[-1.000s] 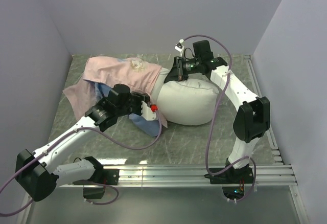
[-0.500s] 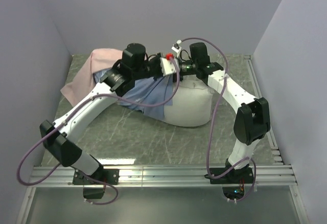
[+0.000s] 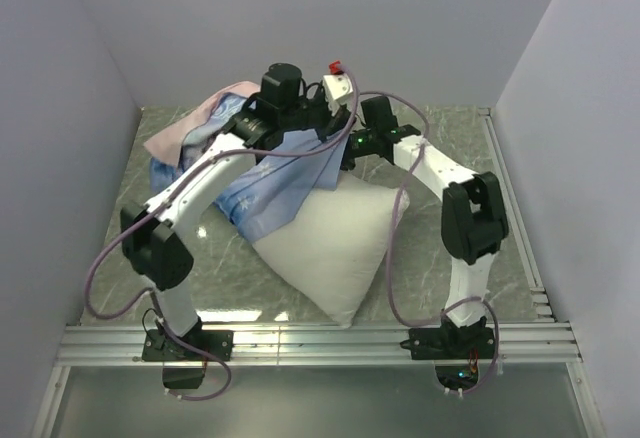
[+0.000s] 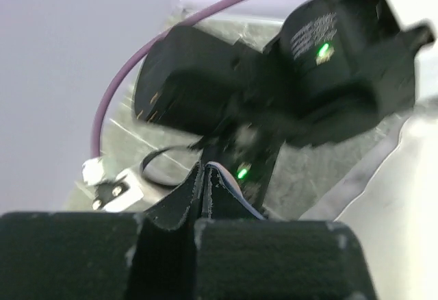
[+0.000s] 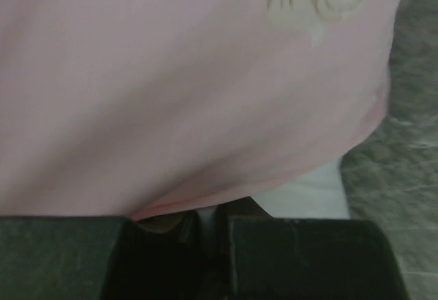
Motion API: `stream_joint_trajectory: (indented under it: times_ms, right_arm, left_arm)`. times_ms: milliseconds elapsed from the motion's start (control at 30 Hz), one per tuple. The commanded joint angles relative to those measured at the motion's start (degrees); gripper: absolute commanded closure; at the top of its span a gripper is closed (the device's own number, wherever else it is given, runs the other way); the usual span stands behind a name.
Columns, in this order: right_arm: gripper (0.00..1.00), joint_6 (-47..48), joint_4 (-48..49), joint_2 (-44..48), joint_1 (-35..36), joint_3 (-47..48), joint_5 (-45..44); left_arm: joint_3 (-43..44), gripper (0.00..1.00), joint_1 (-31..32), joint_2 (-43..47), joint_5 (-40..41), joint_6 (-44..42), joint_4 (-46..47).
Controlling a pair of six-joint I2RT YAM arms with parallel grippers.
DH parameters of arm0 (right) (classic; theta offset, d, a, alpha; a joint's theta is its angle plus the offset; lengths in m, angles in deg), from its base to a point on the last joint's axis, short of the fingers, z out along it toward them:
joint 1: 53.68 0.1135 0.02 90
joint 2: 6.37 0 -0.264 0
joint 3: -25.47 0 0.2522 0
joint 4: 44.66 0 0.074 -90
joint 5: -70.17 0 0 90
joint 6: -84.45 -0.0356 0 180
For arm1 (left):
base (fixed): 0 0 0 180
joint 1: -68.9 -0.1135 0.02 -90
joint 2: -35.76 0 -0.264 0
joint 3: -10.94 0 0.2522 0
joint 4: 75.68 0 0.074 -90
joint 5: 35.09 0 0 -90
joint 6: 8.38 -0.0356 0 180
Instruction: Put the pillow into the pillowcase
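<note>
The large, plump, plain white rectangular pillow (image 3: 335, 248) lies askew at mid-desk, with one corner toward the near aluminium rail (image 3: 320, 343) and its far end raised under the two wrists. The thin fabric pillowcase (image 3: 275, 183) covers the pillow's far left part. Its blue snowflake-printed side faces up, and a pale pink portion trails to the rear left, onto the desk beside the left wall. The rest of the pillow is outside the pillowcase.

Left jaws: clenched, as the left wrist view shows, with a thin blue-white fold of the pillowcase (image 4: 213, 171) pinched between the tips. Just beyond them is the black housing of the right wrist (image 4: 321, 60), which carries a green light, and a purple cable (image 4: 137, 60) arcs over it.

Right jaws: nearly closed in the right wrist view, grasping the lower hem of the pink side of the pillowcase (image 5: 171, 94), which fills most of that view. A strip of the white pillow (image 5: 308, 197) shows below the hem, beside the mottled surface of the desk (image 5: 404, 177).

From above, the left arm (image 3: 200, 173) and the right arm (image 3: 430, 163) arch up from their bases, and their wrists meet close together above the pillow's far end. The grey-green marbled desk (image 3: 240, 283) is enclosed by pale lilac walls (image 3: 80, 58).
</note>
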Motion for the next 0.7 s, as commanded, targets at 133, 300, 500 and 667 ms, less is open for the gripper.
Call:
stream_joint_trajectory:
  times_ms: [133, 300, 500, 667]
  right_arm:
    - [0.47, 12.0, -14.1, -9.5, -6.2, 16.2, -12.1]
    - [0.05, 16.0, -24.1, -10.8, -20.6, 31.6, -22.5]
    - [0.03, 21.9, -29.0, -0.4, -29.9, 22.2, -20.4]
    - [0.03, 26.0, -31.8, 19.2, -30.8, -7.4, -1.5]
  left_arm:
    - [13.9, 0.89, -1.4, -12.5, 2.0, 12.1, 5.4]
    - [22.2, 0.51, -7.0, -15.9, 12.2, 14.1, -0.7]
    - [18.3, 0.15, -11.8, -9.2, 13.9, 15.1, -5.9]
    - [1.9, 0.14, -14.7, 7.6, 9.5, 1.5, -17.8]
